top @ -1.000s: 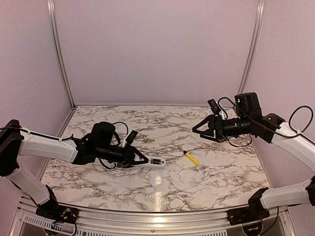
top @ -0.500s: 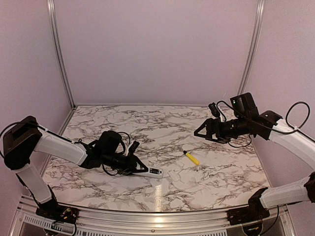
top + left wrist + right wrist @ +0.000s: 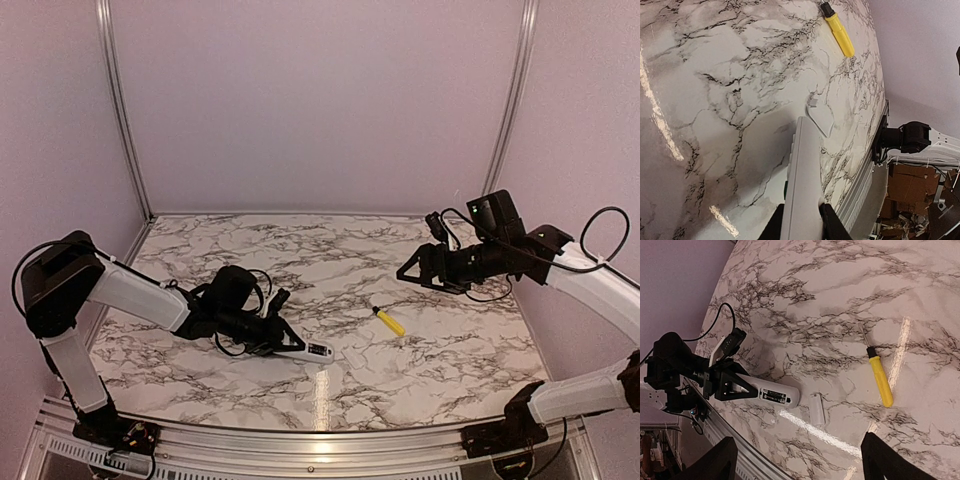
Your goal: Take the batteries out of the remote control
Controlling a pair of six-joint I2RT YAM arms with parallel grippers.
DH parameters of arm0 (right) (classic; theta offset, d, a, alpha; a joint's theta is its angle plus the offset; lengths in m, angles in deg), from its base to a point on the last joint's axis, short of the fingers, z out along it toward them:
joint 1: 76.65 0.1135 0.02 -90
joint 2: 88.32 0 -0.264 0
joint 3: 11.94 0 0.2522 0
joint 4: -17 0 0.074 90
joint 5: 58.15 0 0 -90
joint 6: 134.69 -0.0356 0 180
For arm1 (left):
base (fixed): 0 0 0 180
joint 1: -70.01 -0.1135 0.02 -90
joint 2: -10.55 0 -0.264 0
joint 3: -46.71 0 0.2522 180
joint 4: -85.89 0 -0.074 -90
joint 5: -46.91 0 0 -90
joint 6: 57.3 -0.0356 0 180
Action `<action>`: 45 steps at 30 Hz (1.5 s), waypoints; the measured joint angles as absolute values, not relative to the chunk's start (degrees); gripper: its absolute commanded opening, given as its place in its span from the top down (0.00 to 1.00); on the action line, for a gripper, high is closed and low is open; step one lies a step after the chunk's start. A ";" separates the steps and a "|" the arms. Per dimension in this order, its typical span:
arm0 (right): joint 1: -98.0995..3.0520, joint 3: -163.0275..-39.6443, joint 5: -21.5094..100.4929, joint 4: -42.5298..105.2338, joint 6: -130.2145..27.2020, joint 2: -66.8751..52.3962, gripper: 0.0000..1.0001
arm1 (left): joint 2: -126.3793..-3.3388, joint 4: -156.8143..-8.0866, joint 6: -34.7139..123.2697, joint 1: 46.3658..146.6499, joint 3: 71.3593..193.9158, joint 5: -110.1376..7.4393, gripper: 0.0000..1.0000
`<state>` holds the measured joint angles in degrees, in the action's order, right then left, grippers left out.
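Observation:
My left gripper (image 3: 283, 340) is shut on the white remote control (image 3: 311, 349), low over the front middle of the table. In the left wrist view the remote (image 3: 803, 180) juts forward from between the black fingers (image 3: 830, 227), plain side showing. In the right wrist view the remote (image 3: 771, 393) has its dark open compartment facing up, and the batteries (image 3: 775, 397) appear to lie in it. My right gripper (image 3: 413, 268) hangs open above the table's right side, nothing between its fingers (image 3: 710, 465).
A yellow-handled screwdriver (image 3: 390, 321) lies right of centre, also seen as the screwdriver (image 3: 880, 380) from the right wrist. A small flat white cover piece (image 3: 816, 409) lies just past the remote's tip. The table's metal front rail (image 3: 320, 432) runs close by.
The left arm has swung the remote down and nearer the front edge. The right gripper has dropped slightly and stayed open.

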<state>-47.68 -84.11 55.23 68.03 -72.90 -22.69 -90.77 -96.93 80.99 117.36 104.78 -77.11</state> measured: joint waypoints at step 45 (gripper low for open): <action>-47.68 -84.11 54.31 69.17 -70.73 -22.52 0.15 | -91.05 -66.65 62.83 114.67 115.62 -65.96 0.18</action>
<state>-47.68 -84.11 54.31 69.17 -70.73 -22.52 -91.05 -66.65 62.83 114.67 115.62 -65.96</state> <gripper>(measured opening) 0.851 0.776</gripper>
